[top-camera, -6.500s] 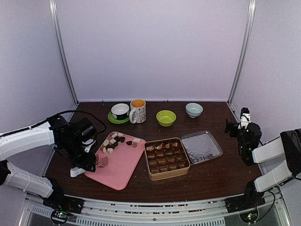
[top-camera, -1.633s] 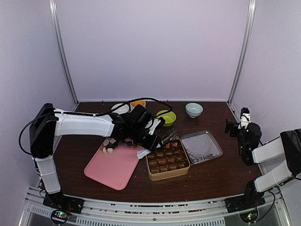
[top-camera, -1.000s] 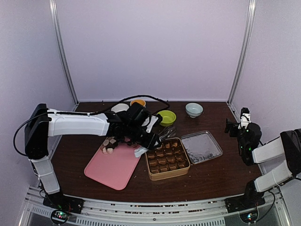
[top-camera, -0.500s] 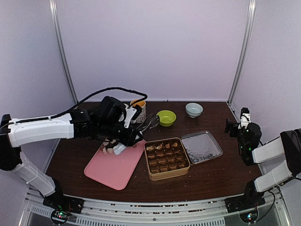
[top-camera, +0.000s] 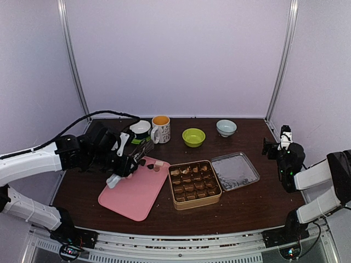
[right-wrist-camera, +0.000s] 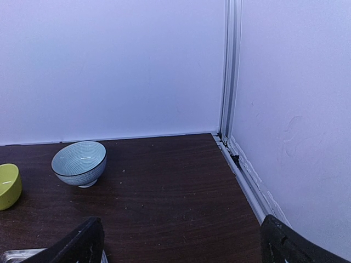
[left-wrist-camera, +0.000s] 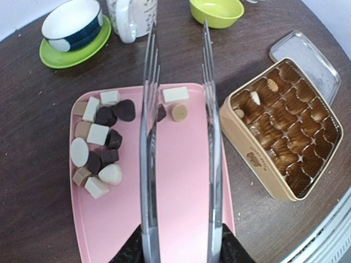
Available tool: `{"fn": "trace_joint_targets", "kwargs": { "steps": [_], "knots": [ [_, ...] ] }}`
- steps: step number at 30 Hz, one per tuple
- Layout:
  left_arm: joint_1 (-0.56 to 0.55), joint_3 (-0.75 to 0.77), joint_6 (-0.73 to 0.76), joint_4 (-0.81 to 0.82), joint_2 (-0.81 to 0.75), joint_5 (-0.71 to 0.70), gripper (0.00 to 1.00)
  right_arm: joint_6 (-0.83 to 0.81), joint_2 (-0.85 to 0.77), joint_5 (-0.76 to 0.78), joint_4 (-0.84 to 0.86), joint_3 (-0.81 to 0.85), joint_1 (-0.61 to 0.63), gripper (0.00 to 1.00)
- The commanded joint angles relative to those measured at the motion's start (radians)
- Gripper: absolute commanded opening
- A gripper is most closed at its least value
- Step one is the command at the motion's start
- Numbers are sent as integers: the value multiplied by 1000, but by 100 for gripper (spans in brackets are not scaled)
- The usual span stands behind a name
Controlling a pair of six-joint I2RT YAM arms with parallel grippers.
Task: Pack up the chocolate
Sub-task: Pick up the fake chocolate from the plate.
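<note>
The left gripper (left-wrist-camera: pixel 181 249) is clamped on the handle end of a pair of metal tongs (left-wrist-camera: pixel 149 137), whose two arms stand apart with nothing between them, hanging over the pink tray (left-wrist-camera: pixel 109 230). Most of the chocolate (left-wrist-camera: pixel 101 143) lies clustered at the tray's far left, with a few pieces near its far edge. The open gold tin (left-wrist-camera: pixel 258 159) sits just right of the tray, with three pieces in the cells along its far side. The right gripper (right-wrist-camera: pixel 181 241) is spread wide and holds nothing, at the table's right side.

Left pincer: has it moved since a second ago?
Yes. The left pincer, gripping the tongs, swung left from the tin to the pink tray's left edge.
</note>
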Motion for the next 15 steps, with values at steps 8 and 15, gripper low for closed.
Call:
{"fn": "trace_joint_targets", "kwargs": {
  "steps": [8,15],
  "knots": [
    [66,-10,-45,-213,-27,-52,40,2,0,-1,23,9,-6,100],
    [98,-12,-38,-273,-17,-15,41,2,1,-1,23,8,-6,100]
  ]
}}
